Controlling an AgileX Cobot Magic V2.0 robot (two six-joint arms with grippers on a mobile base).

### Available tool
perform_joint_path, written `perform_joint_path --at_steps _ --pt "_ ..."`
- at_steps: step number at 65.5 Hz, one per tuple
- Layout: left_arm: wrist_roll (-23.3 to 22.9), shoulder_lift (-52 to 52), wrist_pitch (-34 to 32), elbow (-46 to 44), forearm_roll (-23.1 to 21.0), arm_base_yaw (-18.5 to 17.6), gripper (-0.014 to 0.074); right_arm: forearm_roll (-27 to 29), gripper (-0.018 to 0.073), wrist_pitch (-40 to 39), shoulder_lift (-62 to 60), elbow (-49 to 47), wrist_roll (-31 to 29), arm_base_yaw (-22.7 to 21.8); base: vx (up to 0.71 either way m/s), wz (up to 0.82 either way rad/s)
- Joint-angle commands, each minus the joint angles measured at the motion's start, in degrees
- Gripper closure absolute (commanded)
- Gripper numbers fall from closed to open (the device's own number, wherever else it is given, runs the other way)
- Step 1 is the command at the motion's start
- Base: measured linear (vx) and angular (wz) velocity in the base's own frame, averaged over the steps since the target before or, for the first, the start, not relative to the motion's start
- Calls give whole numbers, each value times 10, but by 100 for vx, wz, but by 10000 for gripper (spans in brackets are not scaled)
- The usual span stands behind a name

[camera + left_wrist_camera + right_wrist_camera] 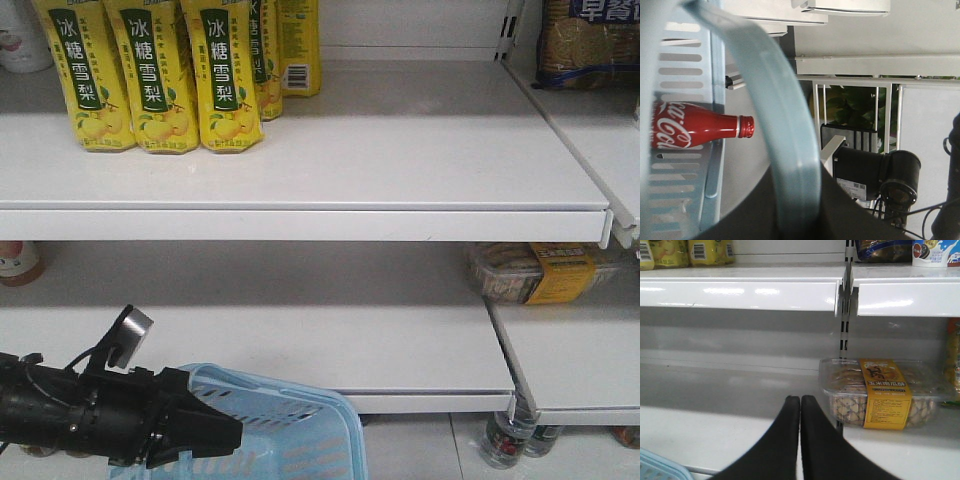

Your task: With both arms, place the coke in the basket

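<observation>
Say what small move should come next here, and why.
Probably nothing but to keep the basket level. The coke already lies inside it, the left hand is at its rim, and the right hand is shut and empty, facing the shelf.

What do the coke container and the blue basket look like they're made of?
The coke: glossy red bottle shape with a ribbed cap, likely painted aluminium, though coated plastic is possible. The basket: matte light blue moulded plastic, judging by its slotted walls and thick rounded rim.
</observation>
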Motion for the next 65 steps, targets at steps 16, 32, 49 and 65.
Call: perform_joint_path --at_steps 16,32,49,65 --pt "1 -196 20 -13 -32 -35 603 -2 569 -46 6 -16 -2 -3 0 0" --pt "-2 -326 -44 -13 -28 -71 603 -2 569 -46 6 -16 -2 -3 0 0" --pt "-90 -443 -179 35 11 -81 603 -2 569 -46 6 -16 -2 -3 0 0" --pt "-221 -570 -287 94 205 -81 603 -2 569 -45 6 -16 -2 -3 0 0"
